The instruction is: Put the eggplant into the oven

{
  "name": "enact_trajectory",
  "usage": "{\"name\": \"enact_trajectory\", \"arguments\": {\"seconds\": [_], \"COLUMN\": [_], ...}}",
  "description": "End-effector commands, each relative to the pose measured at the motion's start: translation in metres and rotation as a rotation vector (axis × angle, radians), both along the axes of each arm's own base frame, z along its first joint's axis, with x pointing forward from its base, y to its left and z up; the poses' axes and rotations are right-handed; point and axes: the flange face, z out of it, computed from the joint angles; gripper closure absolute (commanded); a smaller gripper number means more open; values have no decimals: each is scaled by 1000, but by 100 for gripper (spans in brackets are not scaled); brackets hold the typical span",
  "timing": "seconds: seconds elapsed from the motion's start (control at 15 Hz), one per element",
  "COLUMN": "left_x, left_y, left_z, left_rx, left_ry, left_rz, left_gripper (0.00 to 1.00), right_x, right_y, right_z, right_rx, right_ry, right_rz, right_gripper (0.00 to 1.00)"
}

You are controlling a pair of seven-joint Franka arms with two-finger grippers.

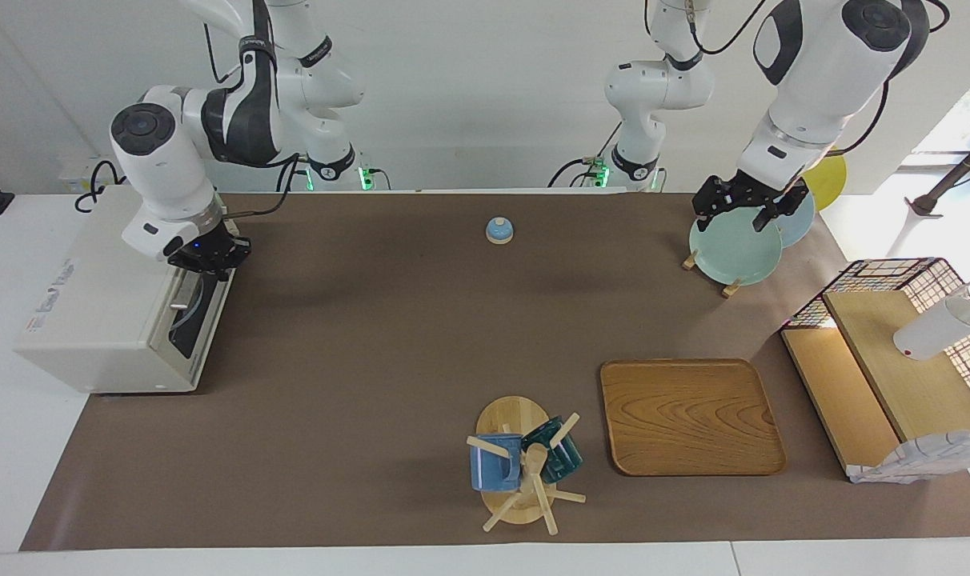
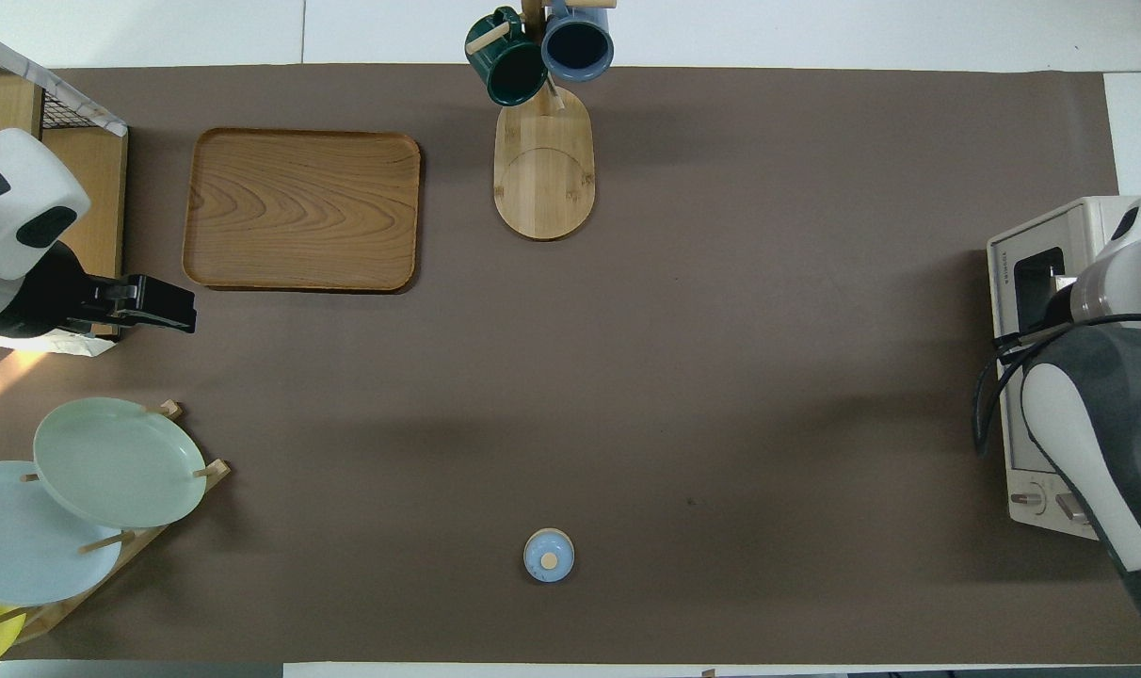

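The off-white oven stands at the right arm's end of the table. Its dark glass door is swung up almost flat against its front. My right gripper is shut and rests at the door's top edge, on the end nearer to the robots; in the overhead view the arm covers it. The eggplant is hidden from both views. My left gripper waits open over the plate rack with nothing in it.
A small blue bell sits mid-table near the robots. Toward the left arm's end are a rack of plates, a wooden tray and a wire-sided wooden shelf. A mug tree stands beside the tray.
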Motion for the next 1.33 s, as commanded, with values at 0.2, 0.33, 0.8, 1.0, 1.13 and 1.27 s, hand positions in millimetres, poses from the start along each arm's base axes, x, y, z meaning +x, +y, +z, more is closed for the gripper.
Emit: {"name": "enact_trajectory", "arguments": {"seconds": [0.2,0.33,0.8,1.0,1.13,1.27], "left_x": [-6,-6,-6,-6,-5,-6], "left_y": [4,4,4,4,4,4], "left_z": [4,4,3,4,3,4], "left_rx": [0,0,0,0,0,0], "left_ry": [-9,-9,-6,-9,-7,-7], "left_rz": [11,11,11,11,11,11], "left_gripper": [0,0,0,0,0,0], "right_x": [5,8,18,18,20,22], "right_y": [13,28,31,37,31,35], "right_z": [60,83,117,123,126,135], "right_rx": [8,47,120,125,125,114], "right_ry": [29,6,-7,-15,-22,-44], "right_rz": [-2,-63,-151,-150,-162,-184], "right_gripper": [8,0,0,0,0,0]}}
